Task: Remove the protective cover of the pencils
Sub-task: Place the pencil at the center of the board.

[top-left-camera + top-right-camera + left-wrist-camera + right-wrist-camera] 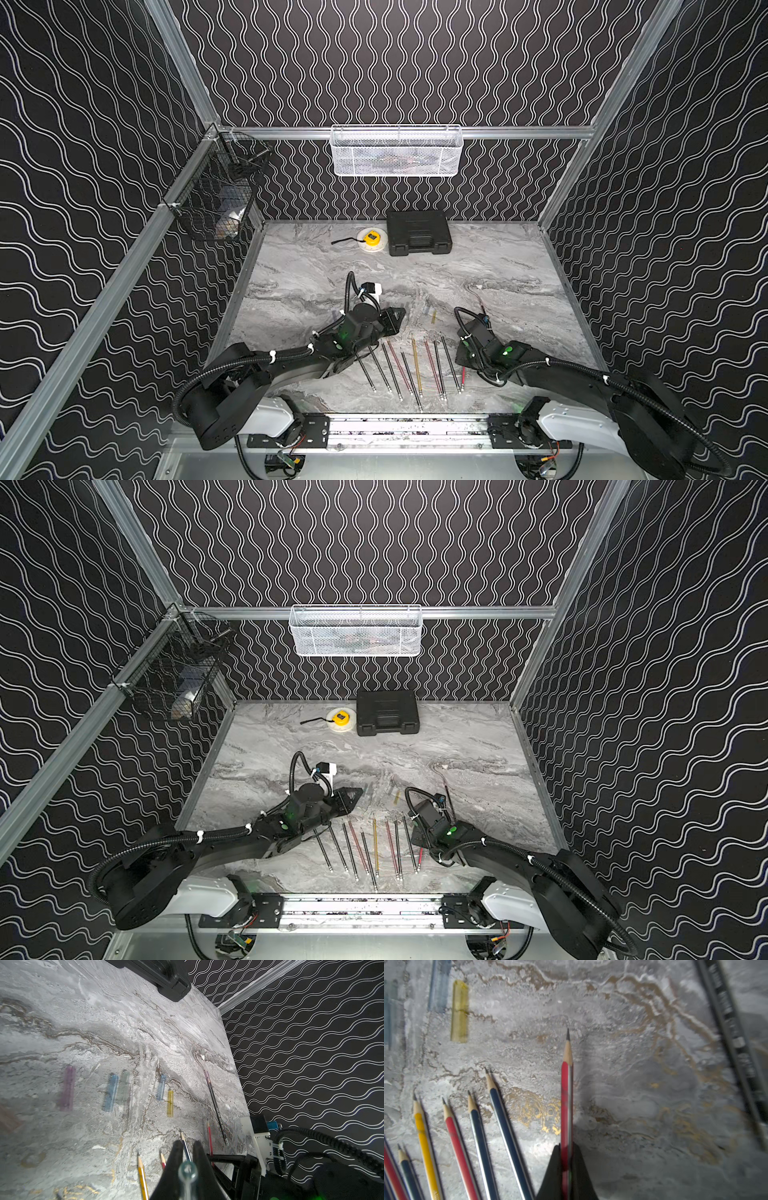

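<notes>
- Left claw [187,1143]: clamped tight on a clear cap [188,1169], just beyond the far side of the pencils [417,365].
- Right claw [566,1146]: pinched shut on a red pencil [566,1095] with a bare tip, at the row's right end.
- Tinted caps [170,1103]: at least 5 lie loose beyond the row.
- 1 black pencil [216,1105]: cap on, lying apart from the row.

- Eleven pencils [417,365]: nine between the pincers, one in the right pincer [566,1147], one beyond it.
- At least five loose protective covers [170,1103] ahead of the left pincer [187,1144]; one inside it.
</notes>
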You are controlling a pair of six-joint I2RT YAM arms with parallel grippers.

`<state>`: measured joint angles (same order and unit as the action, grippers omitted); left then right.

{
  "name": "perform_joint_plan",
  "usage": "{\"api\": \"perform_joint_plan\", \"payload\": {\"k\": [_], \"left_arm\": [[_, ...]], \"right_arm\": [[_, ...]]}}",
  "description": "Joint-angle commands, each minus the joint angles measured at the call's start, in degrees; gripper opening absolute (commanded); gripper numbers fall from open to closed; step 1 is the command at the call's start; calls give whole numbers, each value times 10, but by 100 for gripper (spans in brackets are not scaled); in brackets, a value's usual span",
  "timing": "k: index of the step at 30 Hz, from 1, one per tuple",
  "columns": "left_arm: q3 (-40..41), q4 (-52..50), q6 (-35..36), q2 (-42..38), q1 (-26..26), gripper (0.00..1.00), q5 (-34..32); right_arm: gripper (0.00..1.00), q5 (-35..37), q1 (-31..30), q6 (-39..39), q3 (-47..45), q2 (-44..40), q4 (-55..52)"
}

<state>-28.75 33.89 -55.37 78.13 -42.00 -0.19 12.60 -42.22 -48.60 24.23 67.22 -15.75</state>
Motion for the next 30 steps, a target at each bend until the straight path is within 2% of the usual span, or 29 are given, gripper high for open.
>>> {"api": "perform_joint_plan", "payload": {"k": [1, 10, 15, 24, 30], "left_arm": [[-3, 22, 1, 8, 1, 0, 2], [-6, 34, -2, 23, 1, 0, 8], [-6, 28, -1, 17, 0, 0, 6], [-7, 27, -1, 14, 1, 0, 7], [-14, 21, 3, 13, -1, 0, 3]], "right_arm": [[0, -17, 3, 4, -1, 7, 25], [1, -13, 9, 1, -5, 18, 29], [18, -15, 9, 1, -6, 14, 31], [14, -14, 10, -2, -6, 21, 30], [18, -20, 10, 6, 5, 1, 13]]}}
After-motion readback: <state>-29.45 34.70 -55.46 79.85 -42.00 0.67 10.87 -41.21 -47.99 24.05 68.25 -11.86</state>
